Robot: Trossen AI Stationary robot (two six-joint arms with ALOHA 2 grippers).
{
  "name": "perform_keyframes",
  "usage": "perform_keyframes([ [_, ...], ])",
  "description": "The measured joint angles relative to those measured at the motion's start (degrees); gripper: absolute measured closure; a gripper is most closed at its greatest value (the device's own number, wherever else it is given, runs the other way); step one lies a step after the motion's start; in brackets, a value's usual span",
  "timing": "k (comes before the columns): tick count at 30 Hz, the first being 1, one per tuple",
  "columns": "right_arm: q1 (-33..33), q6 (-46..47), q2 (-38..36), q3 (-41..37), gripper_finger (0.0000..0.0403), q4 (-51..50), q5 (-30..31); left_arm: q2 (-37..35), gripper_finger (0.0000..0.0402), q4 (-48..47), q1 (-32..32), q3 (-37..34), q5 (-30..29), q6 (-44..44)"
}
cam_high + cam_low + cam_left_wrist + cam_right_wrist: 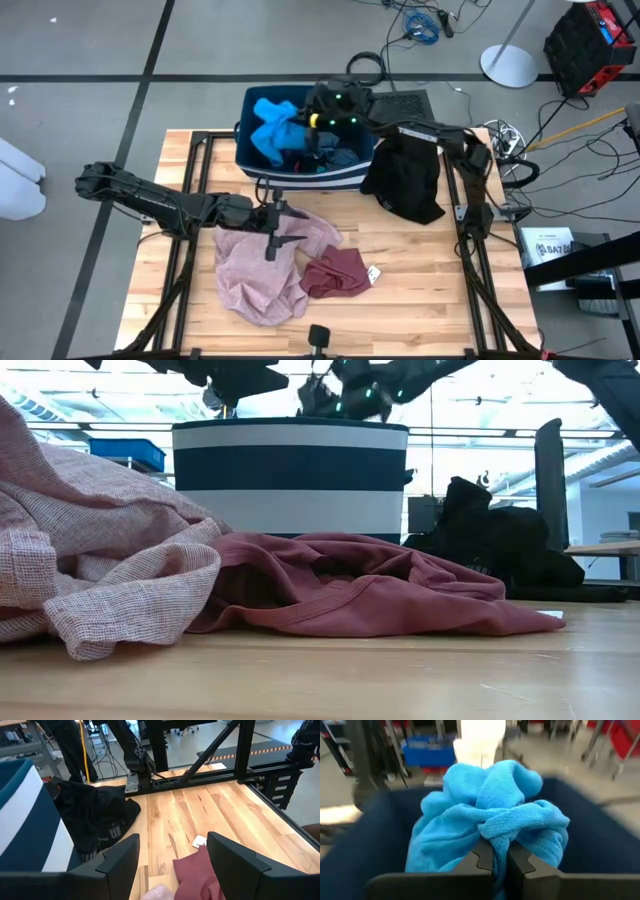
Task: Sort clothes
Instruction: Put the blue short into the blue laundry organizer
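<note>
Right tool pinches blue cloth over bin; let go, so it drops into the bin.

You see a table of pale wood planks, smooth with a faint sheen. The pink garment is loosely woven, grainy cloth; the maroon one is smooth, matt knit. The blue garment is plush, looped terry. The black garment looks matt. The striped bin looks like smooth fabric.
</note>
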Motion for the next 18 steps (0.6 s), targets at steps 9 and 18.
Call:
perform_keyframes([
  [9, -0.3, -0.7, 3.9, 0.0, 0.0399, -6.2, 0.2, 0.0, 0.0159, -1.0, 0.1, 0.0, -0.1, -0.1],
  [18, 0.7, -6.2, 2.5, 0.0, 0.0354, -10.9, 0.0, 0.0, 0.0159, -1.0, 0.2, 0.0, -0.2, -0.1],
])
